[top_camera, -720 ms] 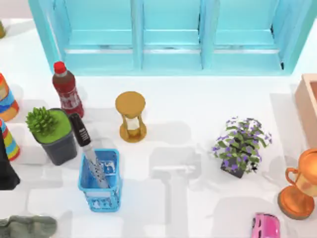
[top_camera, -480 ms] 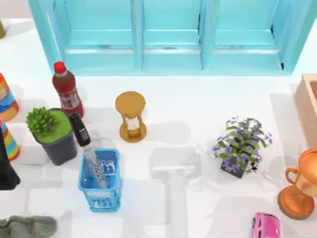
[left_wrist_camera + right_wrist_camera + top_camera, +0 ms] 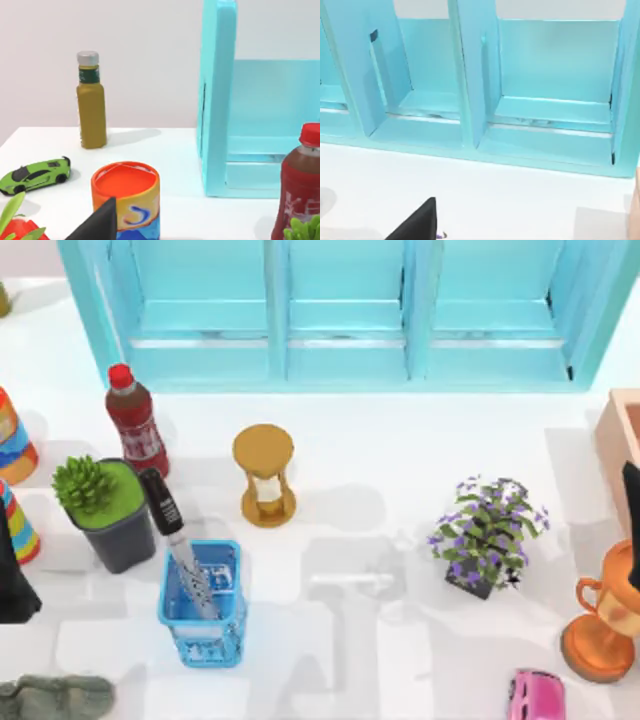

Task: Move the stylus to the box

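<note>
The stylus (image 3: 172,526) leans inside the small blue mesh basket (image 3: 203,623) at the front left, its black upper half sticking out toward the green potted plant (image 3: 103,506). The tan box (image 3: 617,446) shows partly at the table's right edge, with its reddish inside just visible. My left arm (image 3: 12,580) is a dark shape at the left edge, well apart from the stylus. A dark part of my right arm (image 3: 631,502) stands at the right edge, in front of the box. One black fingertip (image 3: 98,224) shows in the left wrist view and one black fingertip (image 3: 418,223) in the right wrist view.
A turquoise cabinet (image 3: 340,310) spans the back. A red bottle (image 3: 135,422), a wooden hourglass (image 3: 265,475), a purple-flowered plant (image 3: 487,533), a bronze trophy (image 3: 606,623), a pink object (image 3: 536,696) and striped cans (image 3: 12,440) stand around. Open table lies at front centre.
A dark part of my right arm has come into the top view at the right edge, and the shadows on the table centre have shifted. The stylus and left arm have not moved.
</note>
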`<state>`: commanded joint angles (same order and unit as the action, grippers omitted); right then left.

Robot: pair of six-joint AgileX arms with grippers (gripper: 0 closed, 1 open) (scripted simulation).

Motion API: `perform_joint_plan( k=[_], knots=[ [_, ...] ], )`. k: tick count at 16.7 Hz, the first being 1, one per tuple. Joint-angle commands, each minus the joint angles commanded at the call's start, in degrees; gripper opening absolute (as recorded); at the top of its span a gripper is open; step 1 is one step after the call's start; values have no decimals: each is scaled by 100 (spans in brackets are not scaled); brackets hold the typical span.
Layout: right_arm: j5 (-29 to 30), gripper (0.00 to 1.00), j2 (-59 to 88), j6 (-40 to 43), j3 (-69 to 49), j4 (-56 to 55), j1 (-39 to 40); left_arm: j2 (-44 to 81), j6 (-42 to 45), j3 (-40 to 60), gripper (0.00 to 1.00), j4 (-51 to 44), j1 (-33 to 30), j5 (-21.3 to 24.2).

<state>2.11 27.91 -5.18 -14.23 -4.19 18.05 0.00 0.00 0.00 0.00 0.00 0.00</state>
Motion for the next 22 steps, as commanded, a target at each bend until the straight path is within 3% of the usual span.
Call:
perform_joint_plan(
  k=[13,17,22],
  knots=[
    [428,100,5731,-1050,-2897,-853,3683,0,0,0,100,0,0,0],
    [492,100,6617,-1206,-3331,-981,4240,0,0,0,100,0,0,0],
    [500,100,6734,-1226,-3386,-997,4312,0,0,0,100,0,0,0]
  ],
)
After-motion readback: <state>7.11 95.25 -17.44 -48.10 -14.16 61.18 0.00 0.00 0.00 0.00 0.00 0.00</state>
